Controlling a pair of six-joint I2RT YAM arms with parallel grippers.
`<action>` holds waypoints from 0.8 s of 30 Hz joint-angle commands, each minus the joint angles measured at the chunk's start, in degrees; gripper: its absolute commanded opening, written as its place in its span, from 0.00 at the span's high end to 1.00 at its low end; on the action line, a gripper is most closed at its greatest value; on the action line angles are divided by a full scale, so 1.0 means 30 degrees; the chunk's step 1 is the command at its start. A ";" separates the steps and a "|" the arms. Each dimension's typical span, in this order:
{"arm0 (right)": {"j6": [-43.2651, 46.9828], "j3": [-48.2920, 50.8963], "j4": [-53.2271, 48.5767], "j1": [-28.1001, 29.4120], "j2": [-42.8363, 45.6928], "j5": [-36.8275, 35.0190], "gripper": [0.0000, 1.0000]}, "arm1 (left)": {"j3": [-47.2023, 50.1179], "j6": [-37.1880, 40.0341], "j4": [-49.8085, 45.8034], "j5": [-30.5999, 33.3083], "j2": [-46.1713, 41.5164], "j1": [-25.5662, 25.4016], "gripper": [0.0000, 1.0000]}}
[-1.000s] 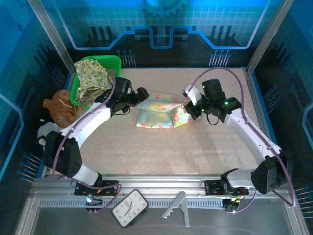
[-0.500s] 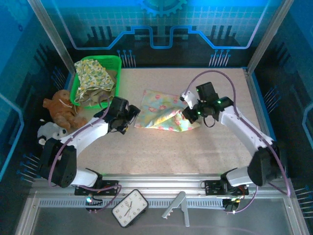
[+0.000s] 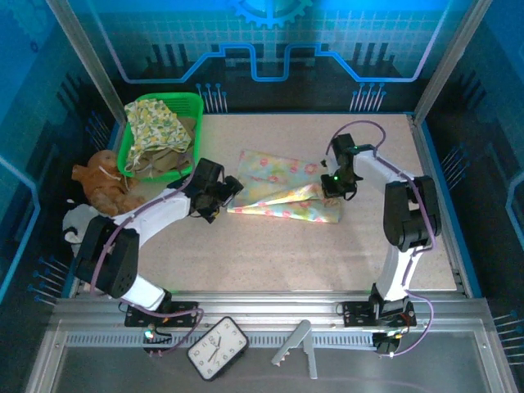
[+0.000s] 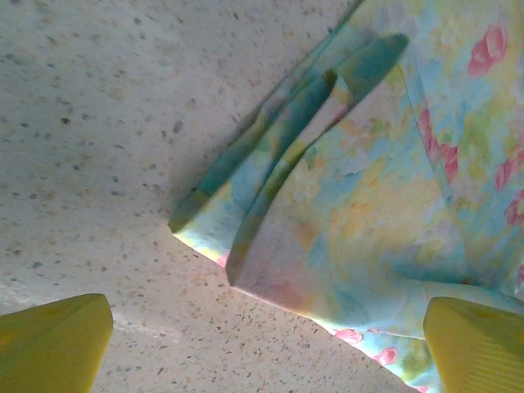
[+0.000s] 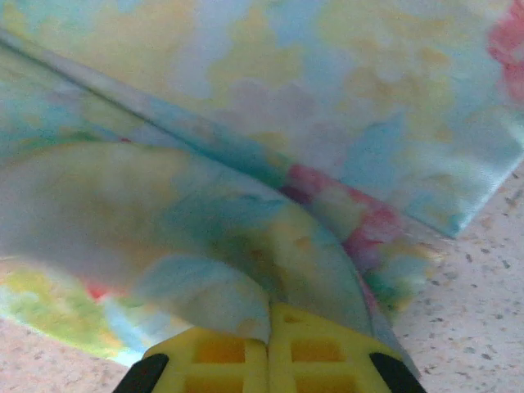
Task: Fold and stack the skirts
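Clamping the right gripper [image 3: 332, 191] on the pastel patchwork skirt [image 3: 278, 176], lying just right of the green basket [image 3: 196, 100]. Holding the left gripper [image 3: 228, 193] spread apart over the corner nearest the basket, gripping nothing. Probably risking a crooked, bunching fold: pulling from one side only.

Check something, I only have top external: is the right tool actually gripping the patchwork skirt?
Observer: Yes. On right wrist the right tool is shut with a fold of the pastel skirt caught at its tips.
Operator: And the other one?
Observer: The left tool is open, nothing in it, hovering over the table at the skirt's corner.
Operator: Corner tidy?
Observer: No. Layers there are fanned apart, edges offset.
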State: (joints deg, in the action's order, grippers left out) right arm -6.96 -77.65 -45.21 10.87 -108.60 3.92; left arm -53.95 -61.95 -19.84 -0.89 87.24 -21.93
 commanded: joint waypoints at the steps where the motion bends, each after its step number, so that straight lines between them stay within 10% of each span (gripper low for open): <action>1: -0.1049 -0.0153 -0.1016 -0.0078 0.0166 0.0072 0.75 | -0.0980 0.0520 -0.0940 -0.0044 0.0371 -0.0730 0.01; 5: -0.2508 0.1575 0.0217 -0.0106 0.3370 -0.0377 0.46 | -0.0628 -0.0903 -0.0640 -0.0571 0.0783 -0.1176 0.01; 8: -0.4128 0.3425 0.1683 -0.0150 0.6301 -0.0411 0.01 | 0.0076 -0.2205 0.0428 -0.1353 0.1022 -0.1344 0.01; 24: -1.4329 1.1439 0.8424 -0.0373 1.3356 0.0763 0.00 | 0.1262 -0.5864 0.4650 -0.0638 0.2522 -0.2406 0.27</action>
State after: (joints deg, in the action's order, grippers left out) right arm -42.15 -45.69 -24.21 10.07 -71.75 7.70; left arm -50.65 -77.08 -8.38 -4.58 93.47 -28.80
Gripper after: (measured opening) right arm 0.998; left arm 0.736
